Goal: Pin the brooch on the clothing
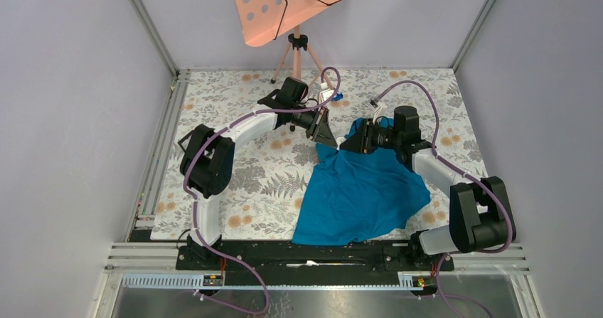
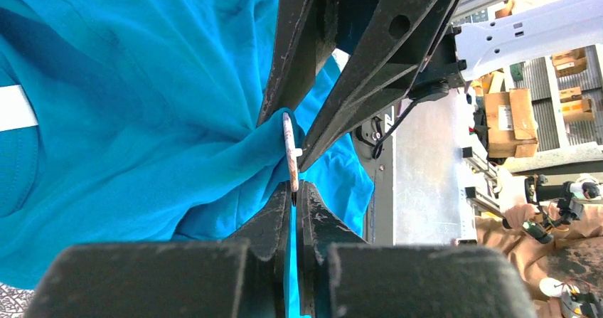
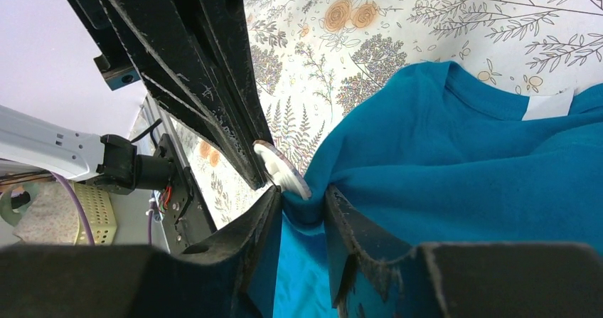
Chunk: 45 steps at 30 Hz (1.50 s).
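The teal T-shirt (image 1: 363, 190) lies crumpled at the centre right of the floral mat, with its upper edge lifted. My right gripper (image 1: 352, 141) is part open around a fold of the shirt (image 3: 455, 161); the fabric lies between its jaws. My left gripper (image 1: 326, 134) is shut on the brooch (image 2: 289, 151), a pale flat disc seen edge-on above my left fingertips (image 2: 295, 186). In the right wrist view the brooch (image 3: 282, 168) presses against the fold. The shirt (image 2: 142, 104) fills much of the left half of the left wrist view.
A pink perforated board (image 1: 291, 1) stands on a tripod (image 1: 295, 55) at the back. A small blue lump (image 1: 332, 96) lies behind the left arm. The floral mat (image 1: 242, 168) shows at the left. A metal rail (image 1: 160, 154) runs along the left edge.
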{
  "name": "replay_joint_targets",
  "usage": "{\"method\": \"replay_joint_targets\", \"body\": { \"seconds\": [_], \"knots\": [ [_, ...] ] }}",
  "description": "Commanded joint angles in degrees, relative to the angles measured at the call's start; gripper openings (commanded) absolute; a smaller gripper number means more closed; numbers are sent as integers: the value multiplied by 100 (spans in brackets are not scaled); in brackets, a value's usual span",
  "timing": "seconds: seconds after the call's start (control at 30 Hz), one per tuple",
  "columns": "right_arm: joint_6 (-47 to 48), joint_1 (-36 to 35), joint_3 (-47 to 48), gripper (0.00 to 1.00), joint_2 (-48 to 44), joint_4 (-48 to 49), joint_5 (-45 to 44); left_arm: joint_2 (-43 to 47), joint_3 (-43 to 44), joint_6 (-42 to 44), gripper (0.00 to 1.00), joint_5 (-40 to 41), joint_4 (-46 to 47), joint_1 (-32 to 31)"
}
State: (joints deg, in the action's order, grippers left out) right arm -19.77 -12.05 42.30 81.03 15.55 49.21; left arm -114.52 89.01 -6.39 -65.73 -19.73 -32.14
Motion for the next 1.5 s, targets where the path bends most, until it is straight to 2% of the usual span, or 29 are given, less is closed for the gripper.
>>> {"method": "replay_joint_targets", "body": {
  "seconds": [0.0,0.43,0.67,1.47],
  "knots": [
    [97,28,325,33,152,-111,-402,114,280,236,0,-528,-171,-178],
    [309,-20,469,32,263,-329,-216,44,327,310,0,-461,-291,-265],
    [769,-268,779,31,424,-1102,-802,25,332,332,0,-476,-309,-291],
    [446,-287,907,28,708,-1376,-1673,61,402,534,0,-352,-537,-302]
  ]
}}
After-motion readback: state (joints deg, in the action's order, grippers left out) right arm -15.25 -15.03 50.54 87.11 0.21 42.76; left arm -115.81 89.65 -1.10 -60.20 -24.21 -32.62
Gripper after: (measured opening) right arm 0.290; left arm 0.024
